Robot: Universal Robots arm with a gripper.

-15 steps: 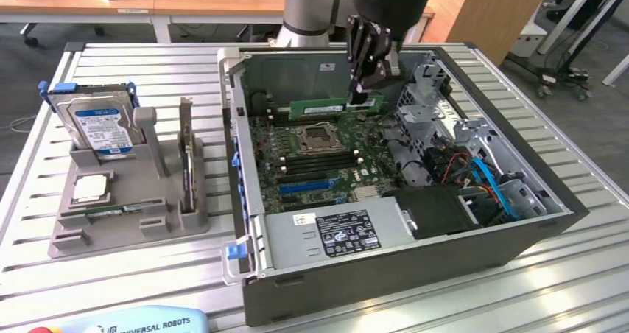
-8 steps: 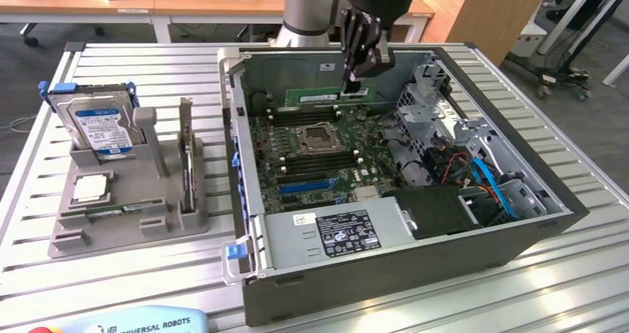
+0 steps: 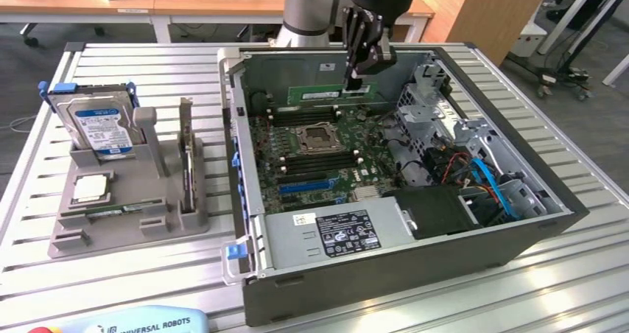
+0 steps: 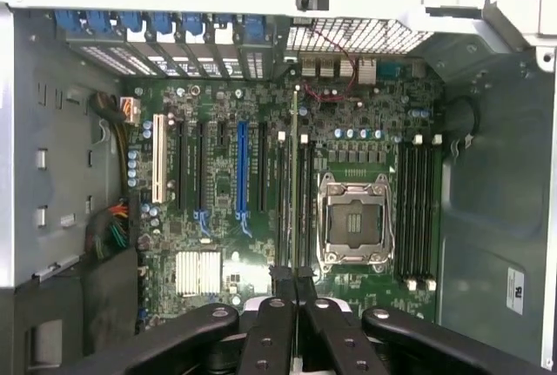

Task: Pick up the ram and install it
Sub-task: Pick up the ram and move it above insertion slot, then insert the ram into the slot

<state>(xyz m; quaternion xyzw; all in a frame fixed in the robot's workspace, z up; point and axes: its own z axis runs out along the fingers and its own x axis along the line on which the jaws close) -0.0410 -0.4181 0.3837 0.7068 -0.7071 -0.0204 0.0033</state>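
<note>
Ram (image 3: 317,95) in jaws over motherboard (image 3: 285,160) inside case (image 3: 393,274).

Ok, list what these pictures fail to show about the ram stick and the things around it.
- Ram stick faces: the wrist view sees it edge-on, as a thin line.
- Whether it touches the memory slots: the exterior view's angle leaves that open; the end effector holds it.
- Power supply label print: exterior view, too small.
- Hard drive lower part: exterior view, the grey holder covers it.
</note>
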